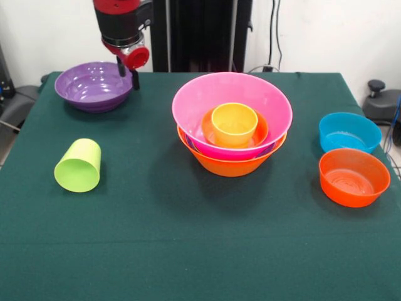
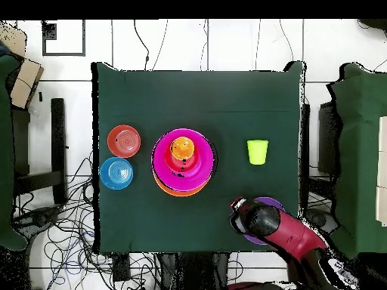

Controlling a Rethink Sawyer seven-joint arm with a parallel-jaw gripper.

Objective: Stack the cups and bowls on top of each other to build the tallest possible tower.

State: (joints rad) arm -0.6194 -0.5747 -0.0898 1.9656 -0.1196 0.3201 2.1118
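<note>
The tower stands mid-table: a large yellow-orange bowl (image 1: 232, 162) at the base, a large pink bowl (image 1: 232, 100) nested in it, a small red-orange bowl (image 1: 258, 133) inside that, and the orange cup (image 1: 234, 123) upright in the middle. It also shows in the overhead view (image 2: 181, 162). A thin purple edge shows between the pink and yellow-orange bowls. The lime green cup (image 1: 78, 165) (image 2: 257, 151) lies on its side at the left. My gripper (image 1: 128, 73) is open and empty, just above the right rim of a wide purple bowl (image 1: 94, 84). The small lime-green bowl is out of view.
A blue bowl (image 1: 349, 132) (image 2: 116, 173) and a red-orange bowl (image 1: 354, 177) (image 2: 123, 140) sit side by side at the right in the front view. In the overhead view my arm (image 2: 280, 226) covers most of the purple bowl (image 2: 269, 202).
</note>
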